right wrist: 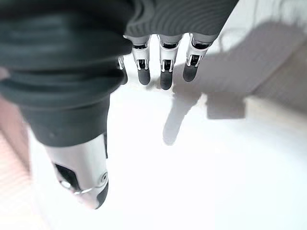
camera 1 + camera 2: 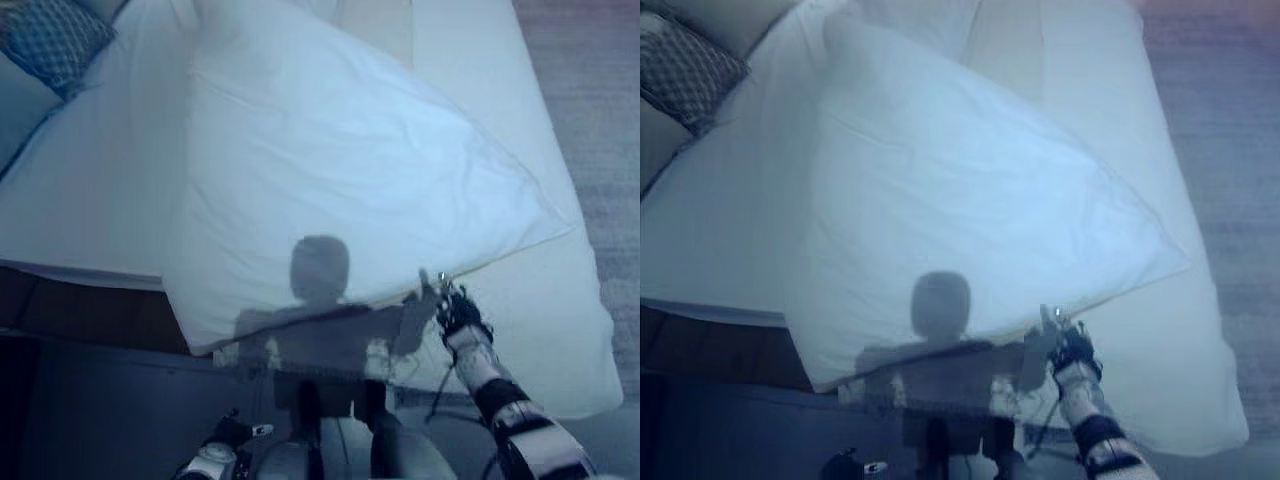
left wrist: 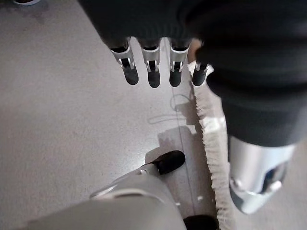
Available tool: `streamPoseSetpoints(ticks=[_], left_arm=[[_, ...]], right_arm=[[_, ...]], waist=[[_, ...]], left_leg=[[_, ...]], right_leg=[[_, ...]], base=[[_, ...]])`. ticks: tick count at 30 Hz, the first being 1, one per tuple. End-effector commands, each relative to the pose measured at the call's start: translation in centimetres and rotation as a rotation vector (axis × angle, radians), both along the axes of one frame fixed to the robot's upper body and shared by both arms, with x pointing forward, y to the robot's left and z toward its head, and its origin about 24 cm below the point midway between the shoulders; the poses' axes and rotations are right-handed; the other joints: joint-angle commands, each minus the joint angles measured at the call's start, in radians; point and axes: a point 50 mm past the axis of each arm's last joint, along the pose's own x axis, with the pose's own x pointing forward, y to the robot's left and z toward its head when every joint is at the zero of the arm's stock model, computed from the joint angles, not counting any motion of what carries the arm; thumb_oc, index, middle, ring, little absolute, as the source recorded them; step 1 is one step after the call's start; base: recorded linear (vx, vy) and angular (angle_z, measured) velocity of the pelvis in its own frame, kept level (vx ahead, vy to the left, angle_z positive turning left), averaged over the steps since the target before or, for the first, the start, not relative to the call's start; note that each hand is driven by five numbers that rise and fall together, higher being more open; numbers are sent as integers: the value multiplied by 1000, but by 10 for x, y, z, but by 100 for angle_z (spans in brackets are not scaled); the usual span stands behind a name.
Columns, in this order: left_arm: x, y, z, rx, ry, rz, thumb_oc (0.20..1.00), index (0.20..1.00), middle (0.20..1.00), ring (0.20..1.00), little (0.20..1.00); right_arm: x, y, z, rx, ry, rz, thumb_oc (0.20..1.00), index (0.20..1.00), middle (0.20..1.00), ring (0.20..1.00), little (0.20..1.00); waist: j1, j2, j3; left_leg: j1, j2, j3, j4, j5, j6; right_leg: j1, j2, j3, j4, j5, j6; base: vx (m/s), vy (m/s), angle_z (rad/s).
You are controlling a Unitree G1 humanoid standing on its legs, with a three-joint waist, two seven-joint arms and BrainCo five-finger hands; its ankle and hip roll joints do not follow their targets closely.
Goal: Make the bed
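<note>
A white duvet (image 2: 340,170) lies skewed across the bed (image 2: 90,190), one corner reaching toward the right side and its near edge hanging over the bed's front. My right hand (image 2: 458,308) is at that near edge, right of the middle, beside the cloth. In its wrist view the fingers (image 1: 165,72) hang straight above white bedding with nothing in them. My left hand (image 3: 153,72) is low at the lower left, over the floor, with its fingers straight and empty.
A patterned pillow (image 2: 55,40) lies at the bed's far left corner. Carpet (image 2: 600,100) runs along the bed's right side. A bed cover's fringed edge (image 3: 211,143) hangs at the bed's front. The dark bed frame (image 2: 80,310) shows at the near left.
</note>
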Motion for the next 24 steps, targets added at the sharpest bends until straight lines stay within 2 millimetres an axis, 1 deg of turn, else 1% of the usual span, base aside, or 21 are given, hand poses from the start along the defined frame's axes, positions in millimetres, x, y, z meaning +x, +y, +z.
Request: streamPoseSetpoints(ticks=[1, 5, 6, 7, 9, 11, 12, 13, 14, 15, 16, 17, 18, 21, 23, 24], left_arm=[[6, -9, 1, -26, -25, 32, 1000, 1000, 1000, 1000, 1000], [14, -15, 6, -53, -61, 25, 1000, 1000, 1000, 1000, 1000], [18, -19, 7, -67, -75, 19, 1000, 1000, 1000, 1000, 1000], [19, -19, 8, -67, -78, 19, 1000, 1000, 1000, 1000, 1000], [22, -22, 10, -78, -94, 12, 1000, 1000, 1000, 1000, 1000], [24, -26, 12, -89, -110, 2, 1000, 1000, 1000, 1000, 1000], [26, -27, 12, -90, -114, 2, 1000, 1000, 1000, 1000, 1000], [28, -29, 15, -101, -133, -2, 1000, 1000, 1000, 1000, 1000], [29, -30, 15, -102, -135, -2, 1000, 1000, 1000, 1000, 1000], [30, -32, 16, -111, -146, -5, 1000, 1000, 1000, 1000, 1000], [33, -34, 19, -119, -167, -10, 1000, 1000, 1000, 1000, 1000], [34, -34, 19, -120, -169, -10, 1000, 1000, 1000, 1000, 1000], [35, -34, 21, -119, -181, -14, 1000, 1000, 1000, 1000, 1000], [37, -39, 22, -122, -189, -36, 1000, 1000, 1000, 1000, 1000], [44, -43, 27, -121, -218, -58, 1000, 1000, 1000, 1000, 1000], [44, -43, 27, -122, -219, -58, 1000, 1000, 1000, 1000, 1000]], right_arm=[[17, -16, 35, 13, -93, -116, 1000, 1000, 1000, 1000, 1000], [36, -27, 73, -11, -144, -155, 1000, 1000, 1000, 1000, 1000], [43, -34, 90, -18, -160, -184, 1000, 1000, 1000, 1000, 1000], [43, -34, 92, -19, -162, -185, 1000, 1000, 1000, 1000, 1000], [48, -43, 108, -20, -177, -219, 1000, 1000, 1000, 1000, 1000], [53, -54, 134, -29, -200, -262, 1000, 1000, 1000, 1000, 1000], [54, -54, 137, -30, -203, -263, 1000, 1000, 1000, 1000, 1000], [55, -64, 157, -44, -222, -293, 1000, 1000, 1000, 1000, 1000], [55, -65, 158, -45, -224, -294, 1000, 1000, 1000, 1000, 1000], [55, -71, 166, -78, -216, -305, 1000, 1000, 1000, 1000, 1000], [56, -76, 186, -133, -239, -312, 1000, 1000, 1000, 1000, 1000], [56, -76, 188, -134, -240, -312, 1000, 1000, 1000, 1000, 1000], [55, -79, 196, -183, -243, -315, 1000, 1000, 1000, 1000, 1000], [53, -87, 214, -202, -269, -338, 1000, 1000, 1000, 1000, 1000], [50, -96, 232, -254, -279, -363, 1000, 1000, 1000, 1000, 1000], [50, -96, 232, -254, -280, -364, 1000, 1000, 1000, 1000, 1000]], waist=[[21, -10, -2], [33, -5, 17], [38, 0, 27], [38, 1, 27], [44, 7, 39], [56, 18, 65], [56, 20, 66], [66, 32, 85], [65, 34, 85], [71, 39, 95], [77, 48, 112], [76, 49, 112], [80, 53, 122], [85, 63, 141], [86, 74, 157], [86, 75, 158]], left_leg=[[-29, -19, -46, 0, -13, -32], [-67, -22, -51, 0, -5, -35], [-86, -25, -56, 0, -2, -36], [-88, -25, -56, 0, -1, -36], [-110, -27, -62, 0, 3, -38], [-145, -28, -70, 0, 12, -39], [-150, -28, -71, 0, 14, -39], [-177, -31, -78, 0, 22, -39], [-180, -31, -79, 0, 23, -39], [-191, -32, -84, 1, 22, -39], [-217, -34, -90, 1, 34, -40], [-222, -34, -90, 1, 40, -39], [-233, -36, -95, 2, 41, -41], [-258, -42, -109, 2, 47, -40], [-285, -47, -113, 2, 57, -42], [-286, -47, -114, 2, 57, -42]], right_leg=[[-29, -46, 3, 94, -63, 129], [-61, -44, 7, 82, -52, 130], [-76, -43, 4, 81, -50, 130], [-79, -43, 3, 81, -50, 129], [-101, -43, -1, 83, -48, 129], [-136, -44, -11, 96, -46, 127], [-142, -44, -12, 100, -46, 127], [-171, -47, -18, 113, -45, 126], [-176, -47, -19, 116, -46, 126], [-189, -48, -23, 127, -52, 127], [-217, -52, -29, 142, -51, 125], [-222, -52, -29, 143, -46, 125], [-233, -54, -34, 150, -51, 125], [-261, -60, -48, 160, -53, 125], [-286, -69, -48, 175, -59, 125], [-288, -69, -48, 176, -59, 125]], base=[[0, 0, 0], [0, 0, 0], [0, 0, 0], [-15, 3, -3], [-19, -2, 3], [-60, -7, 11], [-78, 4, 7], [-45, 7, 3], [-46, 0, 7], [-44, -8, 13], [-59, -8, 17], [-61, -11, 20], [-39, -25, 18], [-40, -10, 20], [-48, 3, 16], [-35, -1, 13]])
